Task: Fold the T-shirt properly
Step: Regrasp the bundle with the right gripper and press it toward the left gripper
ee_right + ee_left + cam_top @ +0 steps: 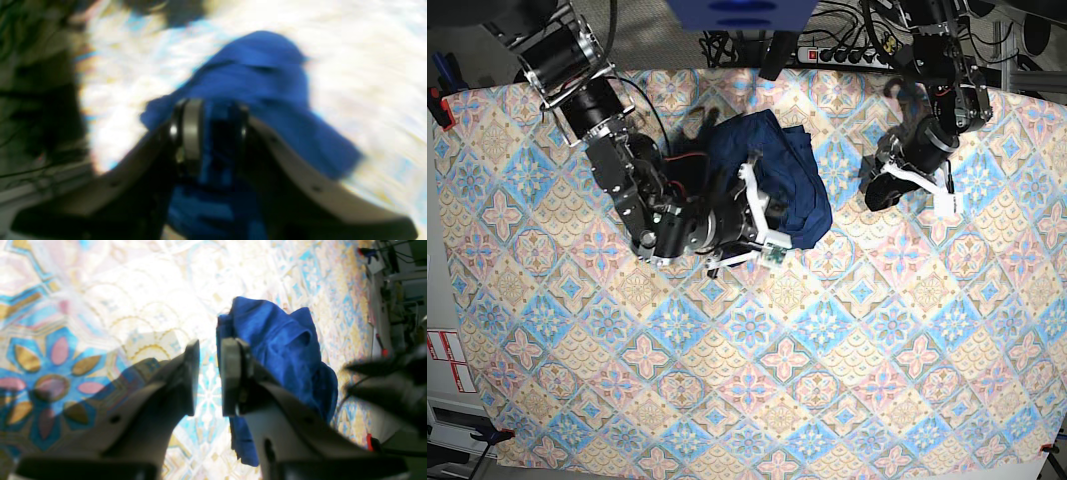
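The T-shirt [779, 160] lies bunched in a dark blue heap at the far middle of the patterned table cover [757, 370]. My right gripper [765, 212] sits at the heap's near edge. In the blurred right wrist view the right gripper [215, 111] is part open, with the T-shirt [263, 63] showing between its fingers. My left gripper [877, 190] hovers to the right of the heap, apart from it. Its fingers stand open with only the cover showing between them in the left wrist view [210, 351], and the T-shirt [283, 340] lies just beyond the right-hand finger [231, 373].
A power strip and cables [867, 45] run along the far edge. Red clamps [437, 100] hold the cover at its corners. A blue device [742, 12] hangs over the far middle. The right arm [617, 160] reaches in from the far left.
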Robot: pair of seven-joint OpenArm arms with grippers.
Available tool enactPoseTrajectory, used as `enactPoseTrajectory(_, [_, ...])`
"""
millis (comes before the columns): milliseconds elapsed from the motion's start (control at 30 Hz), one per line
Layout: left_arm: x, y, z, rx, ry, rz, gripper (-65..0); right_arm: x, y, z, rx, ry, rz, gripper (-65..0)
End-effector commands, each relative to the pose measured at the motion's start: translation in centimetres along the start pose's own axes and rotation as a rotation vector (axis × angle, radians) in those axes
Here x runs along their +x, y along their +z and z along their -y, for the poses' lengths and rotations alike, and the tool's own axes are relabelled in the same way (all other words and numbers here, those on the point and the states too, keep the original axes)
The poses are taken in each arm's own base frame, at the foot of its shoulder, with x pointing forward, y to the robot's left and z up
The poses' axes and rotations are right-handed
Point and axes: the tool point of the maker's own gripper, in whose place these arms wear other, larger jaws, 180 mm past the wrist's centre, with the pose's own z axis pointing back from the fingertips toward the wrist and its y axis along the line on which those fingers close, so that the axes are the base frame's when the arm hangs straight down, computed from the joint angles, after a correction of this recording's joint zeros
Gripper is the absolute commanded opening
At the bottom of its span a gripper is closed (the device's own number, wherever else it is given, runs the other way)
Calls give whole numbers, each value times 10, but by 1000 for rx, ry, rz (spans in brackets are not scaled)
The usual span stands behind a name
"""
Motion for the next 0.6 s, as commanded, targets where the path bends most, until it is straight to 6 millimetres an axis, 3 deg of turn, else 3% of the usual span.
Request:
enactPoseTrajectory(0, [12, 1, 6, -25, -14, 34, -541, 7, 8, 9, -22, 2, 30, -508])
enactPoseTrajectory(133, [12, 1, 7, -26, -14, 33, -541, 0, 9, 17, -34, -33, 25, -508])
enactPoseTrajectory(367, [12, 0, 7, -27, -15, 32, -541, -33, -15, 12, 22, -138, -24, -508])
enactPoseTrajectory(567, [12, 1, 6, -25, -14, 34, -541, -27, -44, -28, 132, -94, -30, -508])
